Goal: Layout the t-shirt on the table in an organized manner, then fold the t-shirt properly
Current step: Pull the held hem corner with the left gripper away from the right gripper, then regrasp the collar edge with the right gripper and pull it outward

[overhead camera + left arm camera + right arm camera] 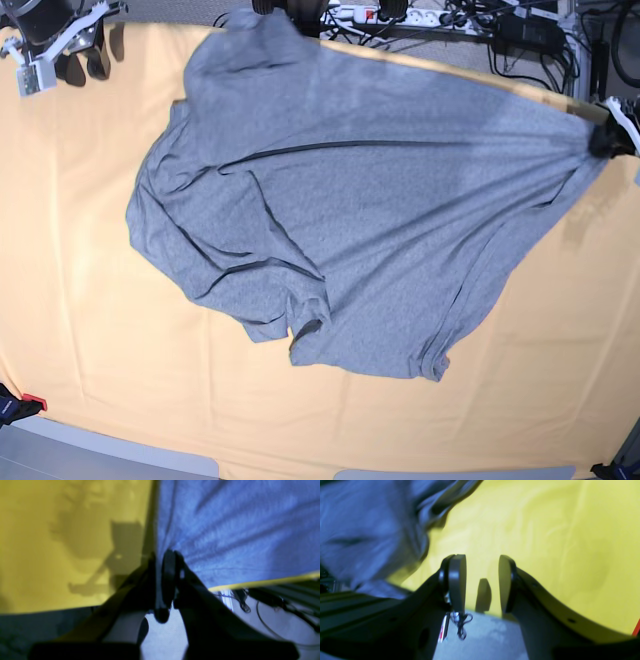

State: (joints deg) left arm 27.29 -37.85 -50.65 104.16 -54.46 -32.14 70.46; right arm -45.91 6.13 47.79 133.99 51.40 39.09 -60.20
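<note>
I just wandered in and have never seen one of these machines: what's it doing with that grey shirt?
A two-armed robot is spreading a grey t-shirt over a yellow-covered table. The left gripper is shut on the shirt's edge and holds it up off the table near the table's edge, pulling the cloth taut. The right gripper is open, holding nothing, beside the shirt. The shirt is still rumpled and partly doubled over, so no folding has begun.

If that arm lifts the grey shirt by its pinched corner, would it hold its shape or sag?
Probably sag: the t-shirt already lies in soft folds and stretches into taut creases toward the left gripper. It looks thin and light, so it would likely drag across the table.
</note>
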